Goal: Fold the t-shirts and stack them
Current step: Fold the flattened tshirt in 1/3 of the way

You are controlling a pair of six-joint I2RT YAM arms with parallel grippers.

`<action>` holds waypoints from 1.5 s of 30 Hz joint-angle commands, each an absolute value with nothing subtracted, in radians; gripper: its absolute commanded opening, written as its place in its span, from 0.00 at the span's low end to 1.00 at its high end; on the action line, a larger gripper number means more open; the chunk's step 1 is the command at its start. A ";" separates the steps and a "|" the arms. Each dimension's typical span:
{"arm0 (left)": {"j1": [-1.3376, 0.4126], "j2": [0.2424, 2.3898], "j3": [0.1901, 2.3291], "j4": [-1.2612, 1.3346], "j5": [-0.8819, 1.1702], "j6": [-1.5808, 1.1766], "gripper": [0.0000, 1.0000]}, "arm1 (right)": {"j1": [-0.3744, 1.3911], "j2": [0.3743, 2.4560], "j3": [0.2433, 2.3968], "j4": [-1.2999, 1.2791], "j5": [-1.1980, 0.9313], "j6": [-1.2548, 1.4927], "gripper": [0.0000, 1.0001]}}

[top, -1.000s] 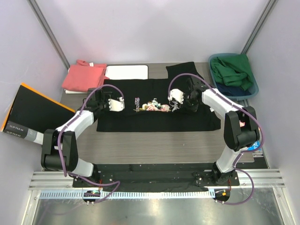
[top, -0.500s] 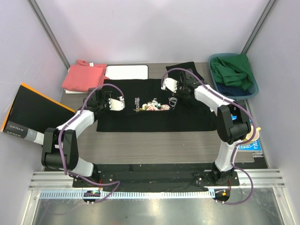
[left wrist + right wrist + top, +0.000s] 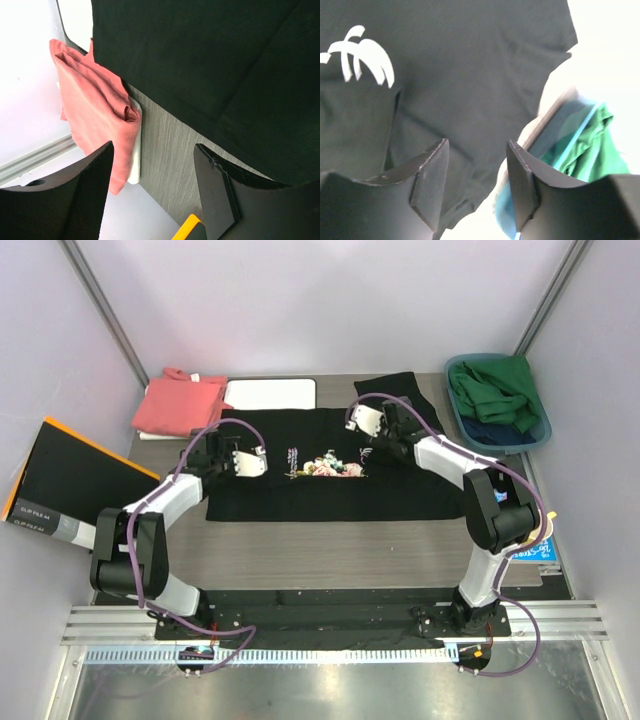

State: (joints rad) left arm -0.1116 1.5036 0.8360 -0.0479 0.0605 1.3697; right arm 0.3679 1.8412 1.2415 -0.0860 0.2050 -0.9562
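The black t-shirt (image 3: pixel 330 490) with flower print and white script lies flat across the middle of the table; it also shows in the left wrist view (image 3: pixel 210 55) and the right wrist view (image 3: pixel 460 75). The folded salmon-pink t-shirt (image 3: pixel 178 403) sits at the back left and shows in the left wrist view (image 3: pixel 95 110). My left gripper (image 3: pixel 214 447) is open and empty over the shirt's back left corner (image 3: pixel 152 190). My right gripper (image 3: pixel 392 420) is open and empty over the shirt's back right part, near its sleeve (image 3: pixel 476 185).
A white board (image 3: pixel 270 393) lies at the back next to the pink shirt. A blue basket (image 3: pixel 540 430) with green cloth (image 3: pixel 495 390) stands at the back right. A flat black box with an orange edge (image 3: pixel 70 480) leans at the left.
My right gripper has moved from the shirt's middle toward the back, to the sleeve area. The left gripper has barely shifted. The black shirt's right part has shifted.
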 commanded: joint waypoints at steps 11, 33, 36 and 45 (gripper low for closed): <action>-0.123 1.537 0.897 -0.006 0.081 1.377 0.66 | 0.252 1.781 1.244 -0.511 -0.110 -0.988 0.01; -0.130 1.546 0.927 -0.011 0.061 1.381 0.66 | 0.255 1.956 1.463 -0.723 -0.272 -0.960 0.01; -0.132 1.545 0.925 -0.012 0.057 1.381 0.66 | 0.255 1.967 1.465 -0.663 -0.250 -0.942 0.01; -0.140 1.554 0.930 -0.014 0.055 1.370 0.66 | 0.307 1.835 1.036 0.476 0.274 -0.991 0.01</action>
